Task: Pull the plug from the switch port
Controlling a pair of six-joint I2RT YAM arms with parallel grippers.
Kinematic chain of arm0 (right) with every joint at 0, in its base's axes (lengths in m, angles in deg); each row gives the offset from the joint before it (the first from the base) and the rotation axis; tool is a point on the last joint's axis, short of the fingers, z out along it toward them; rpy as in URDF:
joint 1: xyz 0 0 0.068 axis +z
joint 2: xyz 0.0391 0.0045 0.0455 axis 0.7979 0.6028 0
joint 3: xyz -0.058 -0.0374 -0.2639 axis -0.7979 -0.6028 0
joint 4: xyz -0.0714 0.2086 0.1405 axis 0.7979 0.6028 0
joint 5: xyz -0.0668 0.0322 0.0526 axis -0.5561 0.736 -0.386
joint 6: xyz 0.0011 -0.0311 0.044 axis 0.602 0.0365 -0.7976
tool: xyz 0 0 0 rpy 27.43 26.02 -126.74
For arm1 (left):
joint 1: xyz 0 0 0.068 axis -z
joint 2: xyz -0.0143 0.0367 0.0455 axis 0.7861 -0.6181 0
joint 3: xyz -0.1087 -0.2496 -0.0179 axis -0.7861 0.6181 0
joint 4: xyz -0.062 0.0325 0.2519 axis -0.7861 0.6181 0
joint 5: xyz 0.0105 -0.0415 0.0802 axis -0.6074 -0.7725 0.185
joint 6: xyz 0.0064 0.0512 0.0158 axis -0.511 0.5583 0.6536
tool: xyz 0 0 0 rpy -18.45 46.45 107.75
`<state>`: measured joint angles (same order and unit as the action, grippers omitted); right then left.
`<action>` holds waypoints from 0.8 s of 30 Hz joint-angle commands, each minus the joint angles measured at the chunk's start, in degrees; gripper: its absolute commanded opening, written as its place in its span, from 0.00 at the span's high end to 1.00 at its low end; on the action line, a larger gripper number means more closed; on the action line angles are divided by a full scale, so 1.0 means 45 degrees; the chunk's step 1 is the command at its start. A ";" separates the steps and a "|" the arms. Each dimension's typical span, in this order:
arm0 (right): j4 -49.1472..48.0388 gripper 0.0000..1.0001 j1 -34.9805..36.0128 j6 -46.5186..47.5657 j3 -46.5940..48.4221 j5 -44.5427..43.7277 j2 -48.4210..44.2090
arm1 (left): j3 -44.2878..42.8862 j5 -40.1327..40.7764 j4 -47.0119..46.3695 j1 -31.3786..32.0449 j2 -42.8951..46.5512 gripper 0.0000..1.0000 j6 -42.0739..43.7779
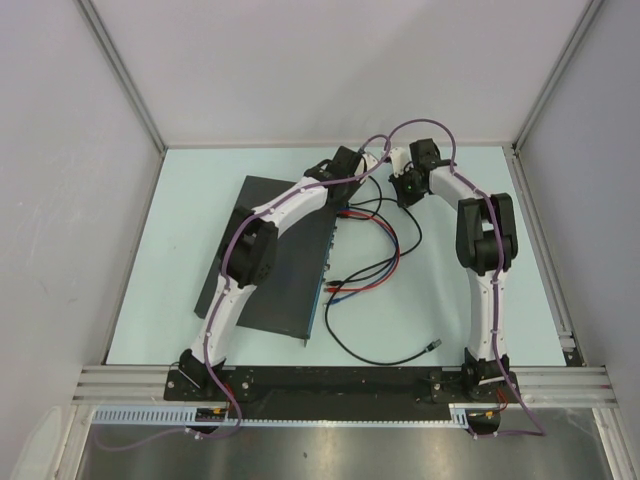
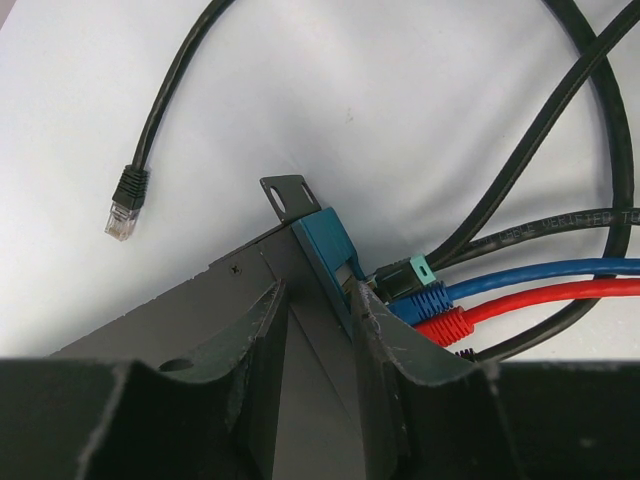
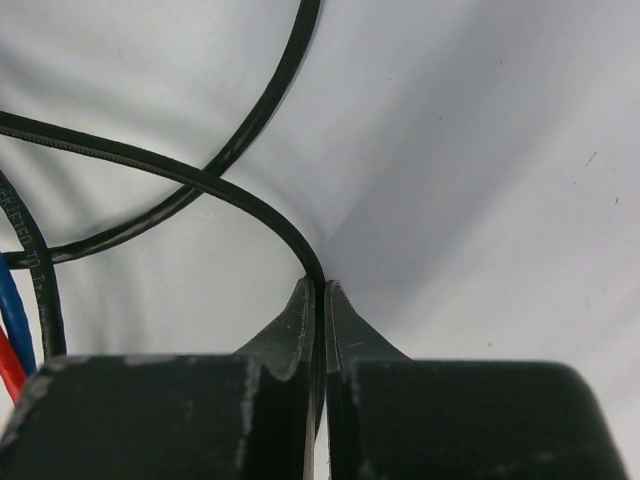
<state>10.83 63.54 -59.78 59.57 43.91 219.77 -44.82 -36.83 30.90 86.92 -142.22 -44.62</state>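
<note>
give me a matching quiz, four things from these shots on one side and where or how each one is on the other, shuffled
Column 1
1. loose black plug
2. blue plug
3. right gripper
4. left gripper

Column 2
a. shut on a black cable
b. seated in the switch, next to a red plug
c. open, fingers either side of the switch's front edge
d. lying free on the table

Pairs: 1-d, 2-b, 3-a, 4-c
</note>
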 commanded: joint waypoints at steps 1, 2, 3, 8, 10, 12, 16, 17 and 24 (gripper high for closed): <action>0.1620 1.00 -0.0346 -0.0302 -0.0969 -0.1572 0.0503 | 0.0310 -0.0013 0.2768 -0.0356 -0.0140 0.64 -0.0171; 0.1620 1.00 -0.0404 -0.0303 -0.1028 -0.1631 0.0464 | 0.0291 -0.0013 0.2768 -0.0376 -0.0121 0.64 -0.0171; 0.1659 1.00 -0.0463 -0.0303 -0.1164 -0.1612 0.0387 | 0.0291 -0.0013 0.2749 -0.0357 -0.0141 0.65 -0.0171; 0.1796 1.00 -0.0795 -0.0245 -0.1575 -0.1729 0.0035 | 0.0310 -0.0052 0.2729 -0.0357 -0.0199 0.65 -0.0229; 0.1796 1.00 -0.0912 -0.0225 -0.1983 -0.1749 -0.0296 | 0.0291 0.0025 0.2709 -0.0357 -0.0199 0.65 -0.0230; 0.1757 1.00 -0.1088 -0.0206 -0.2374 -0.1710 -0.0589 | 0.0291 0.0026 0.2709 -0.0376 -0.0180 0.65 -0.0210; 0.1484 1.00 -0.1186 -0.0205 -0.3312 -0.1127 -0.1408 | 0.0272 0.0006 0.2670 -0.0357 -0.0219 0.65 -0.0268; 0.1445 1.00 -0.1186 -0.0263 -0.3488 -0.0931 -0.1508 | 0.0194 -0.0013 0.2670 -0.0357 -0.0238 0.66 -0.0269; 0.1503 1.00 -0.1342 -0.0226 -0.4191 -0.0089 -0.3459 | -0.0725 -0.1882 0.2885 -0.0649 0.0715 0.64 -0.0425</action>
<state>11.20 57.81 -61.14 44.29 42.45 209.00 -46.63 -39.98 33.57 86.08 -142.24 -45.24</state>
